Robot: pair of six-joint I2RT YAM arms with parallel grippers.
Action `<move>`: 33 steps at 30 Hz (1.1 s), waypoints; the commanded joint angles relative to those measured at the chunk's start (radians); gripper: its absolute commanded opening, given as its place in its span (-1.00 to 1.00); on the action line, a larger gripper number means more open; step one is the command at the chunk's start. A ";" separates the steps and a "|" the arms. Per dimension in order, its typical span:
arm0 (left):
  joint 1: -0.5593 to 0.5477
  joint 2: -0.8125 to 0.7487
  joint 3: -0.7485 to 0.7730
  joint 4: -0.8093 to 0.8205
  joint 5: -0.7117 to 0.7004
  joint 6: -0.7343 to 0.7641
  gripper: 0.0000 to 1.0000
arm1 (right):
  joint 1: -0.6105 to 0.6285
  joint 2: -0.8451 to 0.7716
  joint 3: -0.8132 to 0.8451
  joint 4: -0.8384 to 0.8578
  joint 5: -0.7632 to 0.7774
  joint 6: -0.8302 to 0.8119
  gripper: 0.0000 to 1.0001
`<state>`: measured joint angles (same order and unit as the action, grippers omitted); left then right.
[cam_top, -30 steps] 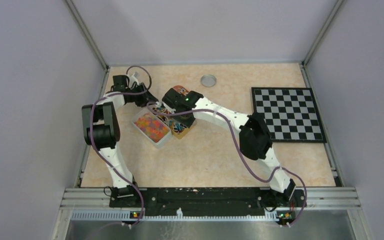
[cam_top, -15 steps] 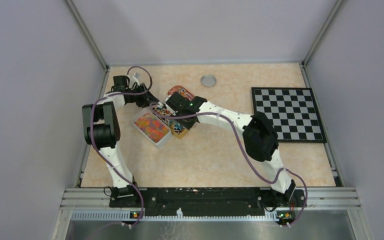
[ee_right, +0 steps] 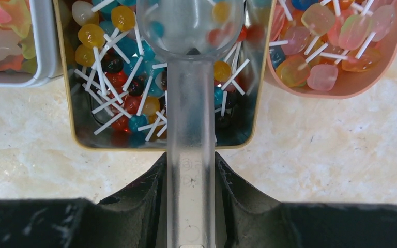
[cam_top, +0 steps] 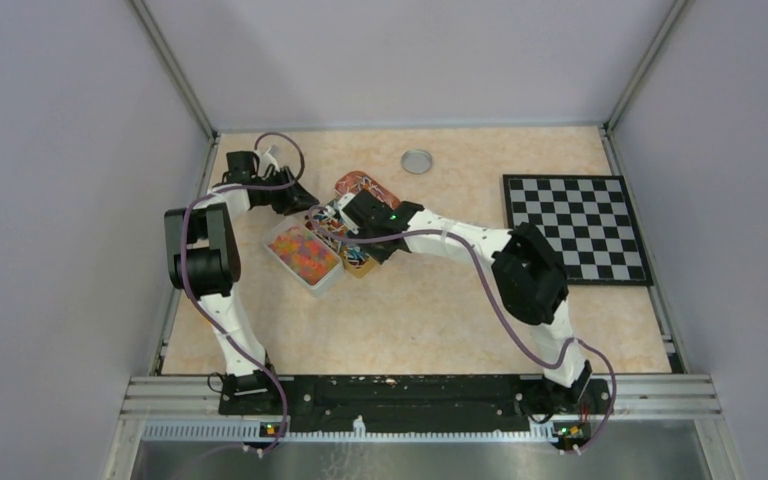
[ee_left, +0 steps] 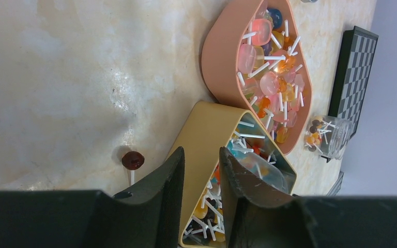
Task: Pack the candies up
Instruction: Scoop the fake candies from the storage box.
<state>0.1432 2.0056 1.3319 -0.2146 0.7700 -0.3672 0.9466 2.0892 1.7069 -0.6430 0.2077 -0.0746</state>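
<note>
The candies (cam_top: 303,255) fill a white tray (cam_top: 323,285) that sits just left of the mustard tray (ee_left: 201,129) of lollipops (ee_right: 119,77), with a salmon tray (ee_left: 222,57) farther back. The right gripper (ee_right: 191,165) is clamped on the handle of a clear scoop (ee_right: 191,31), whose bowl hangs over the lollipops. The candies lie to its left and a little nearer. The left gripper (ee_left: 200,165), just beyond the candies, is narrowed near the mustard tray's wall and holds nothing.
</note>
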 commanded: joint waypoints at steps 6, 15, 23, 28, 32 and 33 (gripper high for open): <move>0.005 0.007 0.036 0.018 0.020 0.009 -0.26 | -0.050 -0.157 -0.185 0.202 -0.099 0.047 -1.00; 0.005 0.002 0.039 0.011 0.010 0.007 -0.24 | -0.077 -0.209 -0.323 0.363 -0.138 0.035 -1.00; 0.009 -0.032 0.043 0.005 -0.002 0.004 -0.09 | -0.079 -0.265 -0.397 0.469 -0.155 -0.003 -1.00; 0.011 -0.081 0.038 0.002 -0.023 0.008 -0.03 | -0.083 -0.299 -0.405 0.487 -0.173 -0.007 -1.00; 0.014 -0.123 0.040 -0.016 -0.040 0.017 0.01 | -0.085 -0.330 -0.421 0.489 -0.166 -0.008 -1.00; 0.014 -0.133 0.039 -0.016 -0.043 0.017 0.02 | -0.086 -0.340 -0.431 0.497 -0.168 -0.007 -1.00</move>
<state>0.1497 1.9724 1.3411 -0.2359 0.7418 -0.3660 0.8696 1.8397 1.2922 -0.2207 0.0513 -0.0711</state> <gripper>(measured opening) 0.498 0.285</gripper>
